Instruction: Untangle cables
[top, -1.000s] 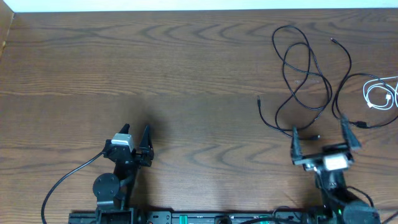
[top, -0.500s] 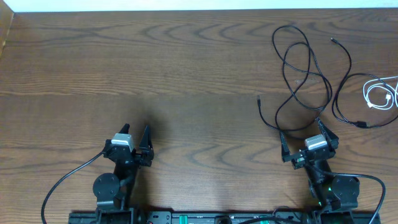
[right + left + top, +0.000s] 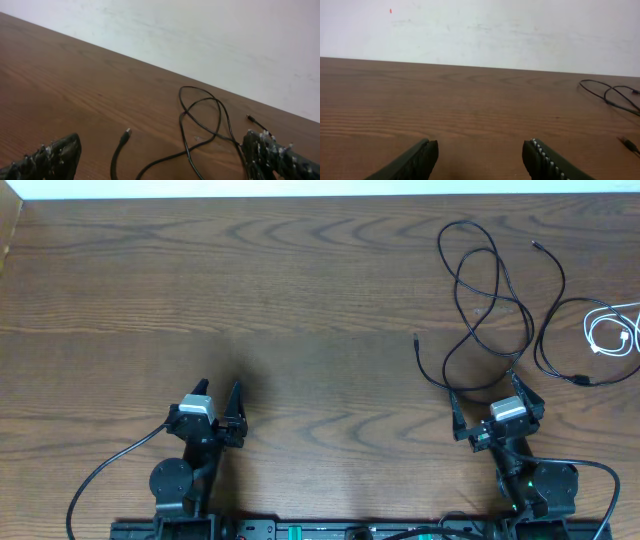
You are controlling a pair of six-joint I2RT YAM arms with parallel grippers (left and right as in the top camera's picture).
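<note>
**At the near right edge, a wide-open gripper faces the black loops**

Nearest the robot base, the right gripper [image 3: 487, 399] stands just short of the cables, its jaws spread as wide as they go and holding nothing. The left gripper [image 3: 219, 393] sits well apart on the left, fingers partly spread around bare wood, also empty.

Just beyond the right gripper lies the first black cable [image 3: 478, 300], looped over itself in a figure-of-eight, one plug end [image 3: 416, 338] pointing to the back. Further right, a second black cable [image 3: 548, 320] curves out on its own, and at the far right edge the white cable [image 3: 603, 328] lies coiled, just beside it.

To do this step well, I judge the right arm should descend on a single strand away from the crossings, close only on that strand, and draw it clear slowly so the loops do not tighten. A free plug end looks the safest hold.

The overhead view alone shows the whole layout and both arms. The right wrist view shows how flat the loops [image 3: 202, 122] lie and how close the plug tip [image 3: 127, 131] is between the fingers [image 3: 52, 152]. The left wrist view shows only a far sliver of cable [image 3: 607, 95] and its own fingers [image 3: 420, 157], confirming that hand is out of reach.
</note>
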